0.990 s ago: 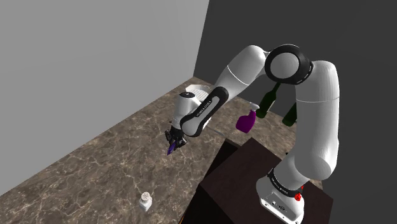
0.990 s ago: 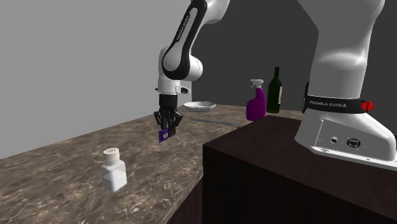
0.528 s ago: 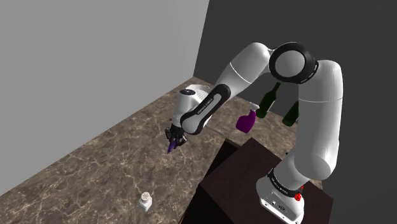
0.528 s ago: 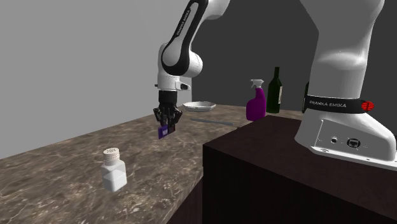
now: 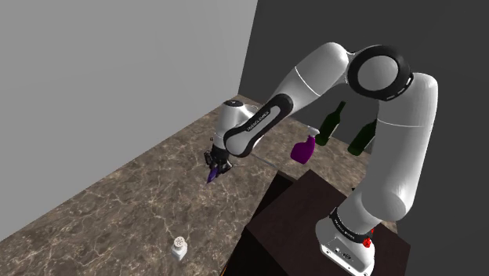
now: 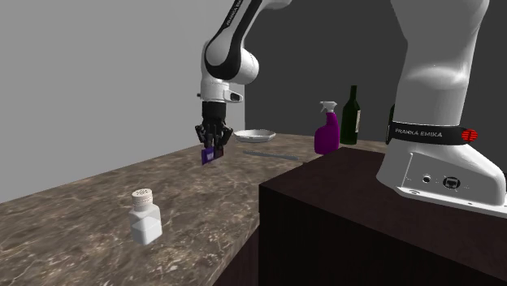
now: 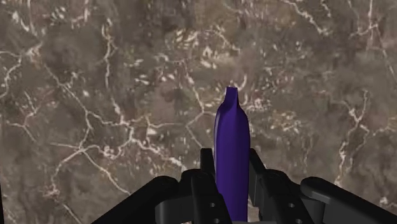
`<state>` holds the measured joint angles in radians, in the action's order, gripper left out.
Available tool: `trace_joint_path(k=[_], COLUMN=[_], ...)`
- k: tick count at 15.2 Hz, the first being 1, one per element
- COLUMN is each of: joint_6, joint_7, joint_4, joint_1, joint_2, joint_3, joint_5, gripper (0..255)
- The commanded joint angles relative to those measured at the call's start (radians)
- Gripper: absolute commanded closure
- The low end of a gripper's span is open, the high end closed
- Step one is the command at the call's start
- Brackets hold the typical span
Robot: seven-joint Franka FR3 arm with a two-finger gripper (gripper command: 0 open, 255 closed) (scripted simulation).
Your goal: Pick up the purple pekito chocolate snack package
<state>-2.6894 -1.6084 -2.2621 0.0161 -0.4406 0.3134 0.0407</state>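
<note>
The gripper (image 6: 213,148) is clamping the purple snack package (image 6: 210,155) between its two black fingers. In the wrist view the package (image 7: 230,143) is sitting edge-on in the clasp, with its long axis running straight out along the fingers and its narrow tip pointing at the marble counter (image 7: 95,95). In the second exterior view the package is hanging toward 6 o'clock from the gripper and appears to be clear of the counter, so the coming move is probably a plain lift toward 12 o'clock.

Only one purple package is showing, and one arm is doing the work. One white shaker jar (image 6: 145,217) is standing at about 7 o'clock from the gripper, well apart. One white dish (image 6: 254,136) and one purple spray bottle (image 6: 327,128) are sitting toward 3 o'clock, and two dark green bottles (image 5: 331,124) (image 5: 360,138) are standing beyond the spray bottle.
</note>
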Motion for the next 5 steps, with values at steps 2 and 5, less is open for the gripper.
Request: trace_joint_path(k=[2, 5], joint_6=[0.031, 0.044], joint_7=[0.007, 0.01], joint_4=[-0.006, -0.007], joint_1=[-0.011, -0.015], joint_2=[0.037, 0.052], joint_3=[0.013, 0.018], joint_5=[-0.014, -0.02], gripper=[255, 255])
